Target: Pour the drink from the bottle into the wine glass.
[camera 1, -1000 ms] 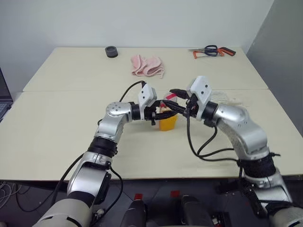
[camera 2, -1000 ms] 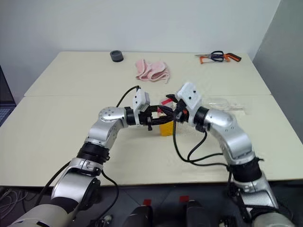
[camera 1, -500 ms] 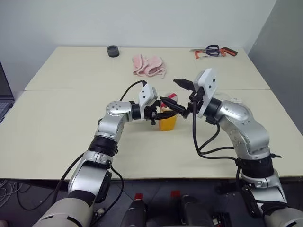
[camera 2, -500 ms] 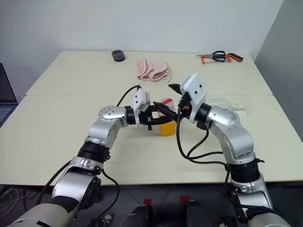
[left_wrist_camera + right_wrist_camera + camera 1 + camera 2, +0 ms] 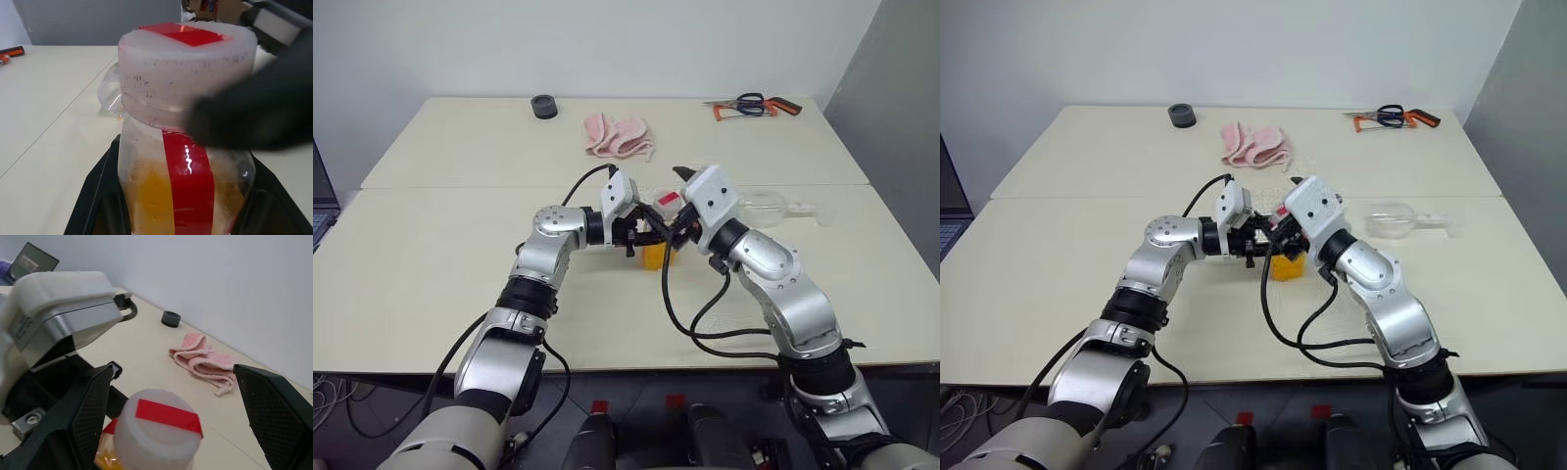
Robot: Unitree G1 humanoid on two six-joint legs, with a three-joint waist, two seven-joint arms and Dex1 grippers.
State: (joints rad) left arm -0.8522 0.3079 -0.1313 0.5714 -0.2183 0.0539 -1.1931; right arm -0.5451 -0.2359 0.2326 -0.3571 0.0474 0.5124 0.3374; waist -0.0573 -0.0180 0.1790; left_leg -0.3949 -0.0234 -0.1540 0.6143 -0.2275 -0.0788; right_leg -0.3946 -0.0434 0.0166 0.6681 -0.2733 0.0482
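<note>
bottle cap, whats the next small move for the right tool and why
Probably close the right tool on the cap to twist it off. Its open fingers flank the cap, which is still on, while the left tool holds the bottle upright.

No readable text, brand, number or sign anywhere. The bottle [image 5: 186,161] carries only a plain red strip on its side and a plain red patch on the whitish cap [image 5: 159,431], no lettering on either. The grey plate on the left wrist housing [image 5: 22,323] has faint marks, too small to read. The laptop screen [image 5: 34,262] at the table's left edge shows a pale panel, nothing legible.
</note>
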